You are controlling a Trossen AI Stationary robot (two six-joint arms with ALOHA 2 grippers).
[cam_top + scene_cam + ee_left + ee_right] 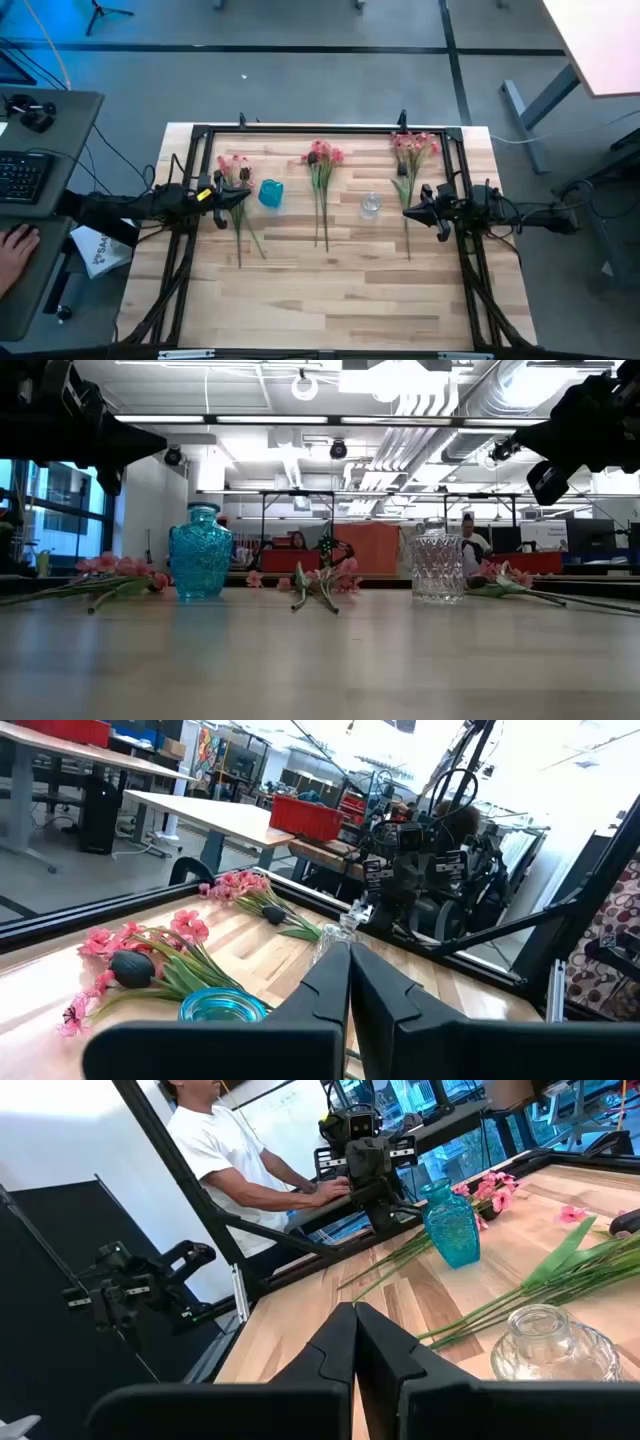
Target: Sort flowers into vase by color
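Note:
Three bunches of flowers lie flat on the wooden table: a left bunch [238,180], a middle bunch [322,165] and a right bunch [412,150], pink heads toward the far edge. A near-black tulip [132,968] lies in the middle bunch. A blue glass vase [270,193] and a clear glass vase [370,206] stand upright between the bunches. My left gripper [243,196] is shut and hangs above the left bunch's stems. My right gripper [406,212] is shut, high above the right bunch's stems. In the low view both arms are well above the table.
A black frame [300,130] borders the table's far and side edges. A person sits at a desk left of the table, one hand [15,245] by a keyboard. Bare wood [330,300] spans the near half of the table.

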